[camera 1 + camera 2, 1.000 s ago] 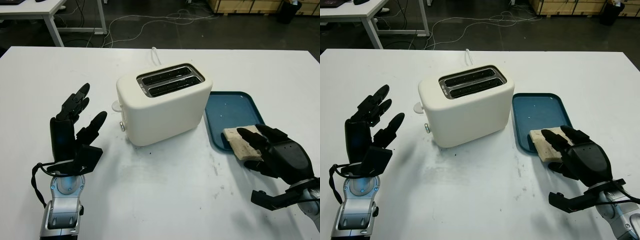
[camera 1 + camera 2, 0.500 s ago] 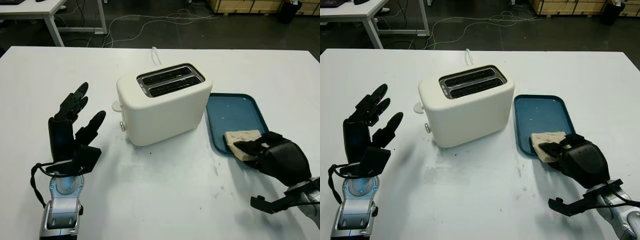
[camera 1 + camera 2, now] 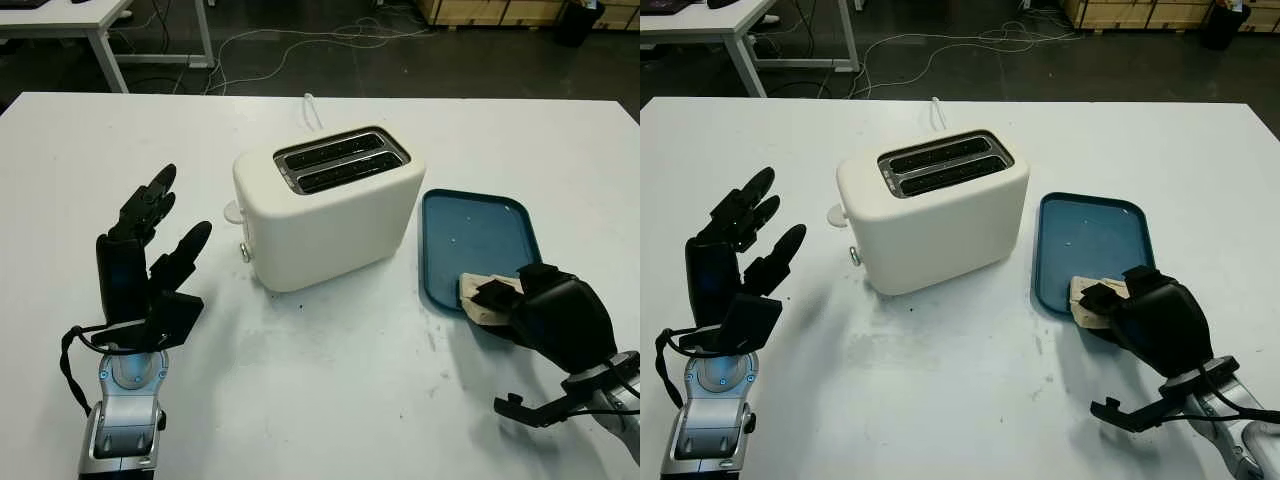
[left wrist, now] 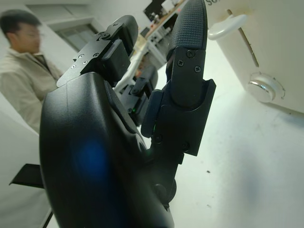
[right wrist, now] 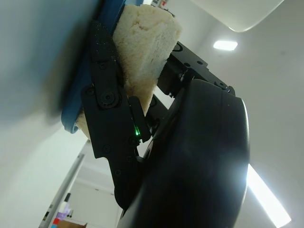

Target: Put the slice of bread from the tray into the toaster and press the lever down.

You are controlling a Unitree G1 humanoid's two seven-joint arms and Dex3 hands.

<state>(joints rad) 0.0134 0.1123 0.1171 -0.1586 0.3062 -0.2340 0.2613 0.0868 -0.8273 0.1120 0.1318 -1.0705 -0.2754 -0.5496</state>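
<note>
Right eye view: right hand (image 3: 1140, 315) clenched on the slice of bread (image 3: 1088, 301) at the near edge of the blue tray (image 3: 1092, 232), right of the white toaster (image 3: 932, 205) on the desk (image 3: 940, 390). Left hand (image 3: 150, 265) raised and released, near left of the toaster, holding nothing. Lever (image 4: 227, 26) at the toaster's left end, up and untouched. Likely risks: soft bread crushed or torn by the grip, or tray dragged along with it; slice catching on a slot rim if tilted.
</note>
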